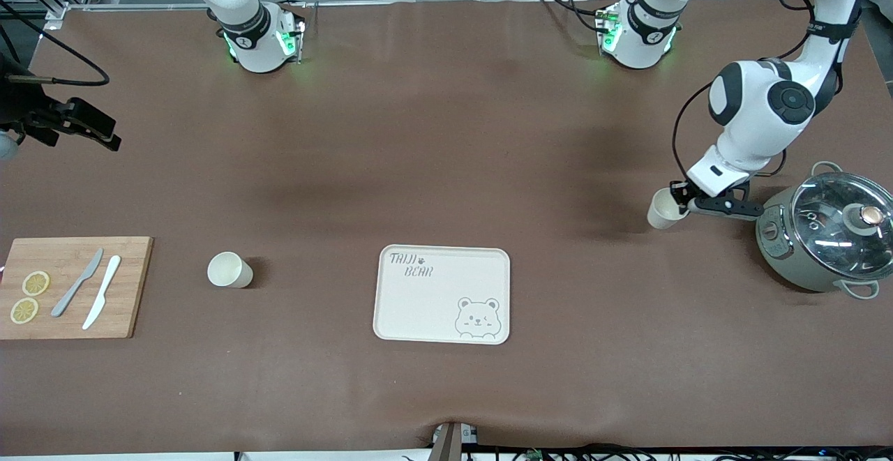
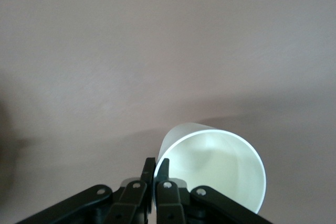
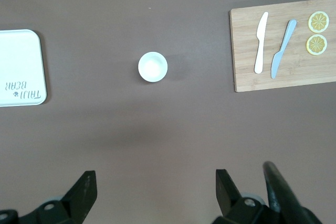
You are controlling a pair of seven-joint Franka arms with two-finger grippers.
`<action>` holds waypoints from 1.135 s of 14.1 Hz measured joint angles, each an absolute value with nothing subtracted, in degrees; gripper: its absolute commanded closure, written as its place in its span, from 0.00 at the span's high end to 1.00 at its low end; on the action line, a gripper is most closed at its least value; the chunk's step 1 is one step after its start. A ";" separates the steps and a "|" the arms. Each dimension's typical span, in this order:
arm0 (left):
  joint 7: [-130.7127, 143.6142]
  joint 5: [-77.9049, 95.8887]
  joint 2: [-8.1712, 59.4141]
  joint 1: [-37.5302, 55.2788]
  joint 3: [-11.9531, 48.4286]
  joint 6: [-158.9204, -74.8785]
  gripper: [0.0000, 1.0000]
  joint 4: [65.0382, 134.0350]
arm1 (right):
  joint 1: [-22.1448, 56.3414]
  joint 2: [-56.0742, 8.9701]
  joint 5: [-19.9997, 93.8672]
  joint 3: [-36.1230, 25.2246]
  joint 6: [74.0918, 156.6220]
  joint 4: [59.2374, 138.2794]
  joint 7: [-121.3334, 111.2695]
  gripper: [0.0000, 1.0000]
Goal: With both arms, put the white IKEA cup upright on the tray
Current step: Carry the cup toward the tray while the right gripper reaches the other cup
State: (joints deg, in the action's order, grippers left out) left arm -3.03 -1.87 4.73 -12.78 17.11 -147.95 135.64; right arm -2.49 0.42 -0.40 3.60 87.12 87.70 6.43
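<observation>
Brown covering runs over the whole table [image 1: 446,168] in the front view. We see the cream tray [image 1: 442,294] lying flat near the middle of the table's front-camera edge, bear drawing at the corner nearest that camera, nothing on it. One white cup [image 1: 229,270] stands upright on the table between the tray and the wooden cutting board [image 1: 73,286], apart from both. The board sits at the right arm's end, carrying a grey knife [image 1: 77,292], a white knife [image 1: 102,301] and two lemon slices [image 1: 29,296]. The left gripper [image 1: 680,204] is clenched on the rim of a second white cup [image 1: 664,210], tilted on its side with the mouth toward the left wrist camera, over bare table just beside a grey-green pot with a glass lid [image 1: 827,229] at the left arm's end. The right gripper [image 1: 98,130] hangs over the table edge at the right arm's end, waiting.

Left wrist view: we see the fingers [image 2: 163,174] pinched together on the held cup's rim [image 2: 218,169], one inside, one outside; brown table below.

Right wrist view: fingers [image 3: 84,192] spread wide, released, gripping nothing. Below we see the standing cup [image 3: 153,66], mouth up, between the tray's corner [image 3: 21,66] and the board [image 3: 286,45] with its knives and lemon slices.
</observation>
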 measured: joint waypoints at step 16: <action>20.39 -1.67 15.35 -6.49 29.56 -125.21 0.00 106.99 | -2.36 -1.45 -1.40 3.52 109.01 104.18 6.41 1.00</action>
